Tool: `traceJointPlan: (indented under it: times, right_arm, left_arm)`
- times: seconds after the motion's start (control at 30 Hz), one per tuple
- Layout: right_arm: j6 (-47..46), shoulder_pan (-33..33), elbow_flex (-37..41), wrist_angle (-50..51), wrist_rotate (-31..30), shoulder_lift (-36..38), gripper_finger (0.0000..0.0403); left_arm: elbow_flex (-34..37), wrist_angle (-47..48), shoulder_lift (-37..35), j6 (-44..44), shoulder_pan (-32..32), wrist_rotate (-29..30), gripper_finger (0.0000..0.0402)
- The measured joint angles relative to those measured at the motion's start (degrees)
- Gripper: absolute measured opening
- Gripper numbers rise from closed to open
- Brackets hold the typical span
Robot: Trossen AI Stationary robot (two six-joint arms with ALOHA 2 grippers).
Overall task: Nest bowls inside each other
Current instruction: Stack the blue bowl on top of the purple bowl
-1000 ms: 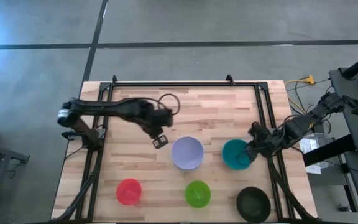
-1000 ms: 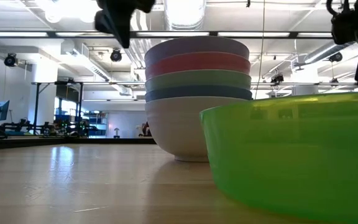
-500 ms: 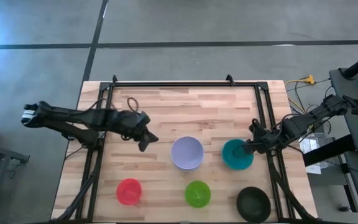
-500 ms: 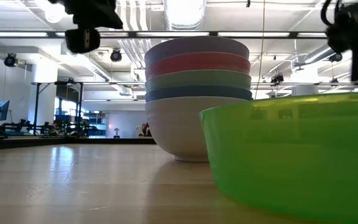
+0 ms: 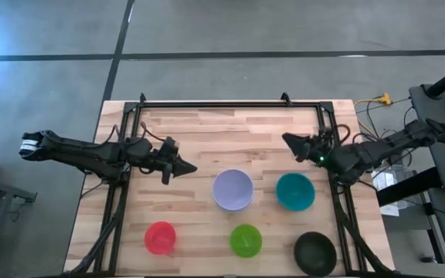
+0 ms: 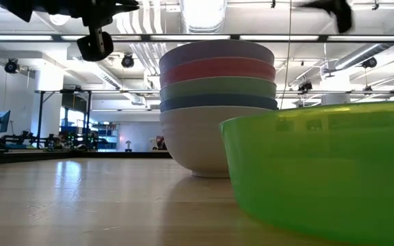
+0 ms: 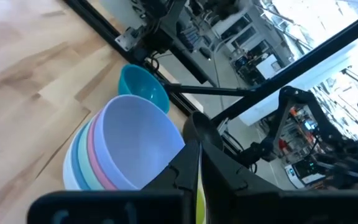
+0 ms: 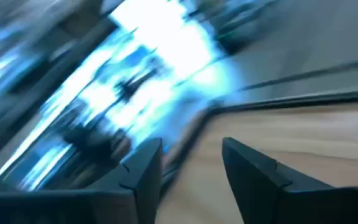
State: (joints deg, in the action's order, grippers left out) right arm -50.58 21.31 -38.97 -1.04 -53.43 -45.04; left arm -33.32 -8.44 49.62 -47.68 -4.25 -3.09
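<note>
A stack of bowls with the lavender one on top stands mid-table; in the low view the stack shows lavender, pink, pale green, blue and white, with the white one's base on the wood. The teal bowl sits alone to its right. Along the near edge stand the red, bright green and black bowls. My left gripper hovers shut to the left of the stack, pointing at it. My right gripper is open in the air, beyond the teal bowl toward the far edge.
A black metal frame runs along the table's far edge and down both sides. Bare wood lies across the far half of the table and between the left arm and the red bowl. Cables and equipment stand off the right edge.
My left gripper has drawn back from the stack toward the table's left edge and now points level at it. My right gripper has left the teal bowl's right rim, risen and swung toward the far edge; the teal bowl has stayed in place.
</note>
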Motion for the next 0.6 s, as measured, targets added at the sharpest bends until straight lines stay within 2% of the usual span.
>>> traceJointPlan:
  times: [0.07, 0.13, 0.2, 0.23, 0.3, 0.37, 0.43, 0.53, 0.6]
  right_arm:
    - [8.6, -4.1, 0.0, -8.8, 17.5, 0.2, 0.0156]
    - [12.6, -9.2, 0.0, -17.5, 34.5, -0.7, 0.0149]
    - [14.3, -14.3, -0.1, -21.7, 42.6, -1.8, 0.0142]
    - [14.6, -17.0, -0.1, -20.3, 43.1, -1.7, 0.0138]
    - [13.8, -23.1, -0.1, -10.7, 41.4, 0.1, 0.0131]
    - [8.7, -29.3, -0.4, 6.3, 37.3, 3.8, 0.0125]
    - [5.0, -34.4, -1.8, 25.3, 35.9, 7.6, 0.0121]
    - [1.9, -39.2, -6.3, 49.3, 38.5, 11.5, 0.0119]
    - [2.0, -41.0, -9.6, 58.8, 41.8, 12.1, 0.0119]
  left_arm:
    - [0.1, -0.1, 0.2, 0.1, 0.0, 0.0, 0.0001]
    - [0.2, -0.1, 0.7, 0.2, 0.0, -0.1, 0.0001]
    - [0.2, -0.1, 1.4, 0.2, 0.0, -0.1, 0.0001]
    - [0.2, -0.1, 1.8, 0.2, 0.0, -0.3, 0.0001]
    - [-0.1, -0.1, 2.6, 0.0, 0.0, -1.8, 0.0001]
    - [-0.5, -0.1, 3.1, -0.5, 0.0, -4.9, 0.0001]
    - [-0.7, -0.4, 3.4, -3.0, -0.1, -8.1, 0.0001]
    - [-0.5, -0.2, 3.3, -5.7, -0.7, -11.0, 0.0001]
    - [-0.2, -0.1, 3.1, -5.7, -1.1, -11.1, 0.0001]
